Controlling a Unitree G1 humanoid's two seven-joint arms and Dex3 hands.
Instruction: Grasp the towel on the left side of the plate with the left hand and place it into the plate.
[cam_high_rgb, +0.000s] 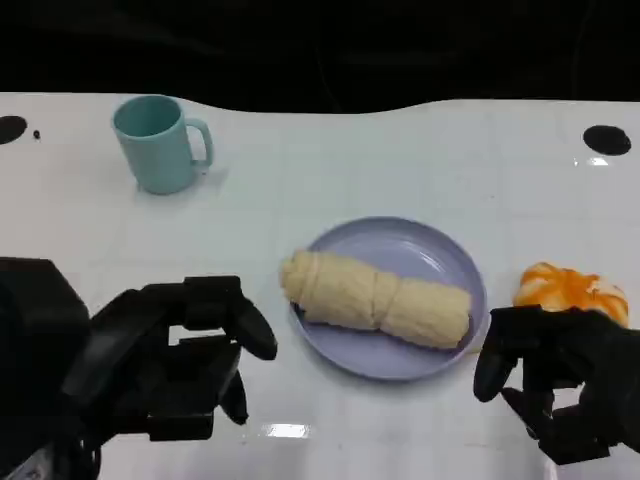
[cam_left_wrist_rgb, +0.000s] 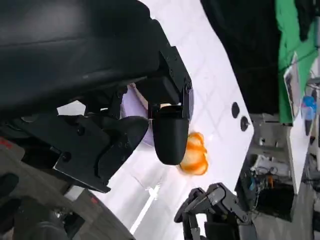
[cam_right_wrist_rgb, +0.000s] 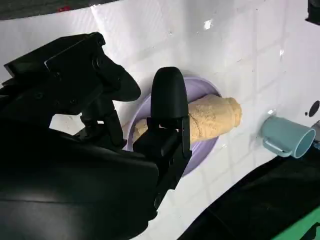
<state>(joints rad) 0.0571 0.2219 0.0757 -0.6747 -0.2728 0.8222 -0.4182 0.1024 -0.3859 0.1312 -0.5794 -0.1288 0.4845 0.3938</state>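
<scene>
Hovering empty and slightly open near left, left hand risking nudging rolled towel, overhanging plate at its left rim, off onto table.

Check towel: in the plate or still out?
In. The rolled cream towel lies across the lavender plate, one end overhanging the rim toward the left hand, whose fingers are apart, holding nothing.

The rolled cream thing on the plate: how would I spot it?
On the white table, find the round lavender plate at the centre. Across it lies the cream rolled towel, one end overhanging the plate's left rim; it is long and knobbly, unlike the smooth teal mug.
</scene>
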